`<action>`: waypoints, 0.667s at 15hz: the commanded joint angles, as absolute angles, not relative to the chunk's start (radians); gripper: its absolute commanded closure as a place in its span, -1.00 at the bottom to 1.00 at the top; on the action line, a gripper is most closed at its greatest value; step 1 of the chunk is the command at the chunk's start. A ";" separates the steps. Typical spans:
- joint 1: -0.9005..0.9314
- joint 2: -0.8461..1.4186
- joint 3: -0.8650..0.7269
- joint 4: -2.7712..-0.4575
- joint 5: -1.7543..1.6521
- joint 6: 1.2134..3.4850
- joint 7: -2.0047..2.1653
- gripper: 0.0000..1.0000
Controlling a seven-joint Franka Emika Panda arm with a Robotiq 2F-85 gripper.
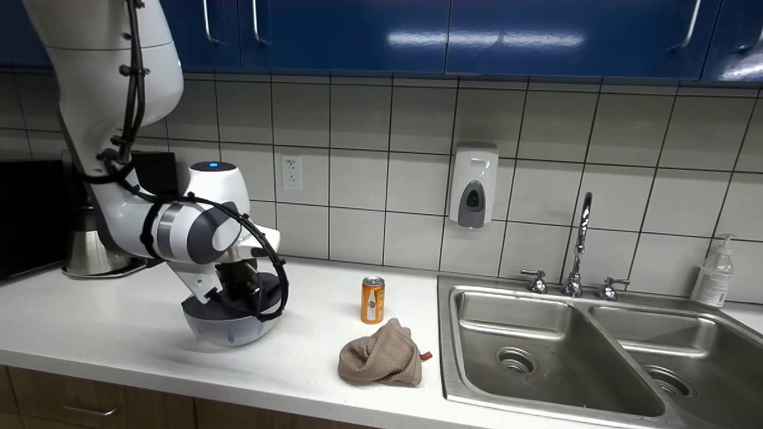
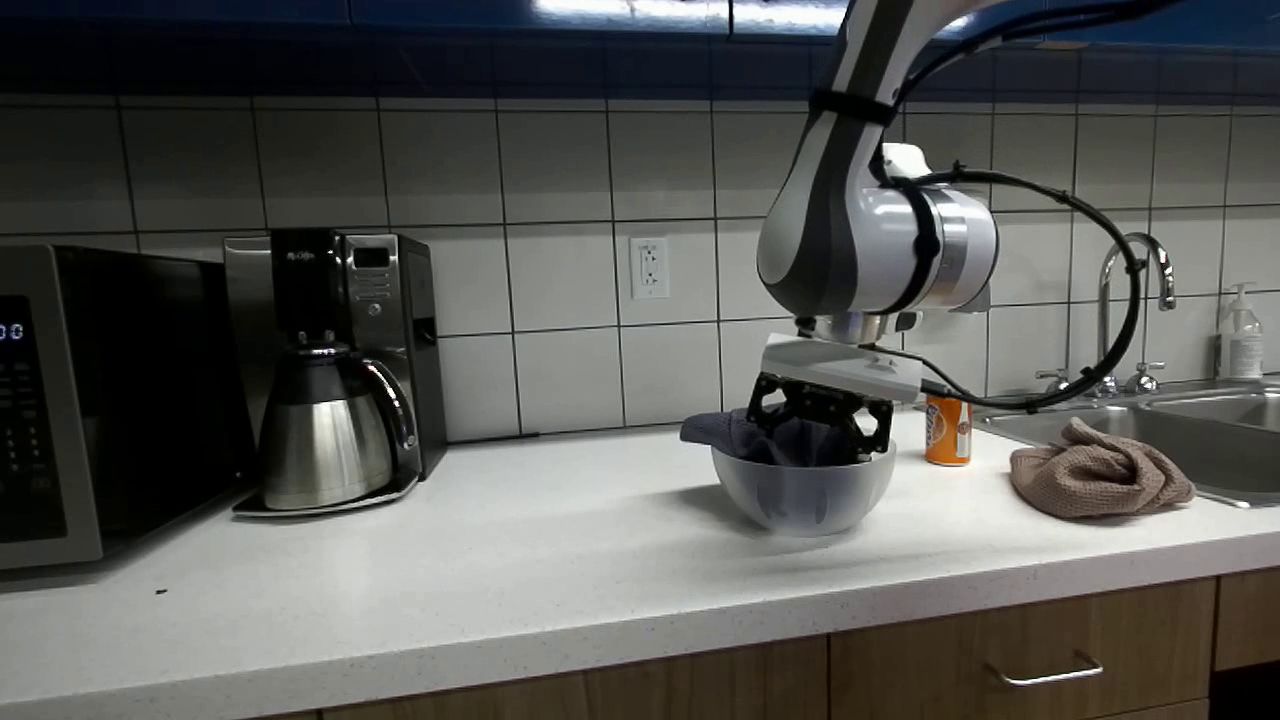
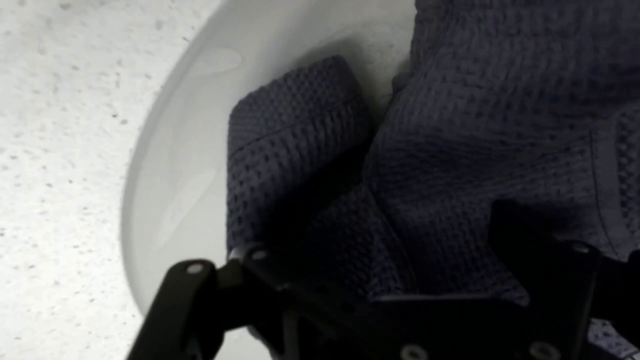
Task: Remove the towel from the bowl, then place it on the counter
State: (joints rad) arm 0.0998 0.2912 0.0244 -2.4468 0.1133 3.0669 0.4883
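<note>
Dark blue waffle weave fills much of my wrist view: the towel (image 3: 475, 140), bunched inside the bowl (image 3: 170, 165), one fold curling near the wall. Gripper (image 3: 380, 245) spread, fingers (image 3: 545, 270) well apart, cloth below and between them, nothing pinched that I can see. I take the step in hand to be the grasp; the lift comes after.

To do it well: ease down until the fingertips straddle a thick ridge of cloth, then bring them together slowly so the weave bunches instead of slipping. Go easy on depth; pressing into the bottom would likely skid the bowl, which looks light. One finger seems close to the bowl's wall; touching or not, I can't tell. I'd shift toward the middle first, or risk nipping rim and towel together.

After that, straight up, and high: in an exterior view a flap juts past the rim on the coffee maker (image 2: 335, 380) side and may drag the bowl along.

For setting down I favour the stretch of counter (image 2: 500, 590) between bowl and coffee maker. Toward the sink (image 1: 566, 363) suits less: an orange can (image 1: 372, 301) stands and a brown cloth (image 1: 384, 357) lies there, near each other, where a trailing corner could catch them. I'd steer away from both.
</note>
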 commanded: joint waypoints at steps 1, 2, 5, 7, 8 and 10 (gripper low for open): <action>0.106 0.304 0.031 -2.431 0.170 3.088 0.434 -0.81; 0.107 0.303 0.031 -2.430 0.174 3.087 0.428 -0.45; 0.092 0.294 0.054 -2.434 0.195 3.084 0.407 0.02; 0.085 0.286 0.067 -2.439 0.216 3.087 0.392 0.33; 0.081 0.277 0.073 -2.443 0.224 3.085 0.385 0.50; 0.070 0.268 0.089 -2.449 0.244 3.093 0.370 0.81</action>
